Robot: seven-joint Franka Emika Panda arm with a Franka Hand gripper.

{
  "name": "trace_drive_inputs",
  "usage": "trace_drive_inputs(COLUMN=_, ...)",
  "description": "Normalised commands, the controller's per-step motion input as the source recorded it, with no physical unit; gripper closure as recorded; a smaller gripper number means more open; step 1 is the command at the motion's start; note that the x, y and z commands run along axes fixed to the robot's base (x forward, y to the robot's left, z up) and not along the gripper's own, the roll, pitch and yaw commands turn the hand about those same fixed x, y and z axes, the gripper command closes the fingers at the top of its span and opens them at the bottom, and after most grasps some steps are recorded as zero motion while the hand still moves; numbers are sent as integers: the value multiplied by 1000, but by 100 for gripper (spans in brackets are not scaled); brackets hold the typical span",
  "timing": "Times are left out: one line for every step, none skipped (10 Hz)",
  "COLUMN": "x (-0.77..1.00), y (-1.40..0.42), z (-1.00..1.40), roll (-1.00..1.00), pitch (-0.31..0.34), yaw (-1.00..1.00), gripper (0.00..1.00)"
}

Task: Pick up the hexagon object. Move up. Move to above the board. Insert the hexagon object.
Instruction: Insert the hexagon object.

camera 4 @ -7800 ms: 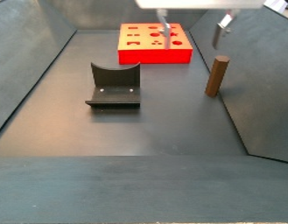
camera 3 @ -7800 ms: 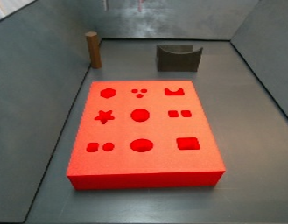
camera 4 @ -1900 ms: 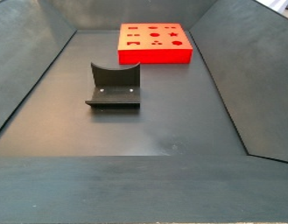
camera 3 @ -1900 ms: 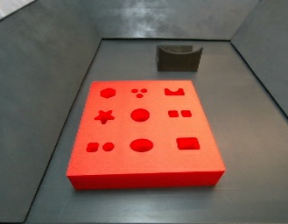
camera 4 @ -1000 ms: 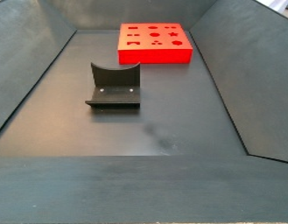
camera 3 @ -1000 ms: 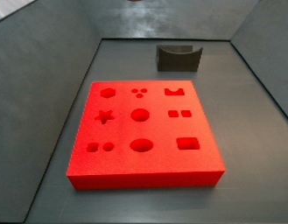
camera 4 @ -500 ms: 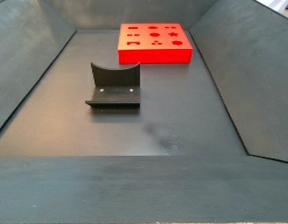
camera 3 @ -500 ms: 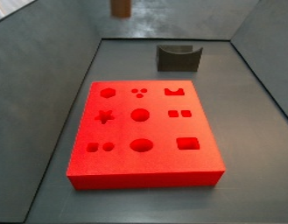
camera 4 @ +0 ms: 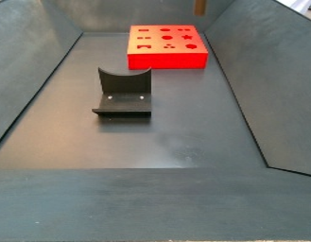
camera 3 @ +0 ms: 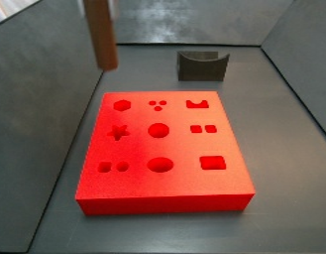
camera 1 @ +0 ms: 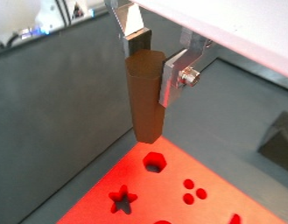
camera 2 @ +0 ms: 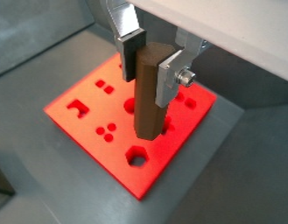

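Observation:
My gripper (camera 1: 156,59) is shut on the hexagon object (camera 1: 144,96), a slim brown peg held upright by its top end between the silver fingers (camera 2: 170,74). It hangs high above the red board (camera 3: 178,184), with its lower end near the board's hexagon hole (camera 1: 154,160), which also shows in a wrist view (camera 2: 137,158). In a side view the peg (camera 3: 100,32) reaches down from the top edge, up and left of the hexagon hole (camera 3: 122,103); only the gripper's fingertips show in that view. In a side view only the peg's tip (camera 4: 202,6) shows above the board (camera 4: 166,59).
The dark fixture (camera 3: 202,65) stands on the floor behind the board, and in a side view (camera 4: 122,93) it stands in front of it. Grey walls enclose the floor on all sides. The board's other holes are a star, circles and squares.
The peg, standing on the floor earlier, has been lifted out of view and over the last half second has come down and to the left, into a side view above the board.

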Motion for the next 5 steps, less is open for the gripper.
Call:
trace_drive_inputs(x=0, y=214, z=-860, roll=-46, pitch=-177, yaw=320, gripper=100)
trace_drive_inputs(x=140, y=303, z=-906, roll=-60, pitch=-93, yaw=294, gripper=100)
trace_drive_inputs(x=229, y=271, z=-969, roll=-71, pitch=-54, yaw=254, gripper=100)
trace_drive_inputs(x=257, y=194, z=-974, roll=-74, pitch=-44, yaw=234, gripper=100)
trace_drive_inputs(x=100, y=71, z=-797, roll=-81, pitch=-70, yaw=189, gripper=100)
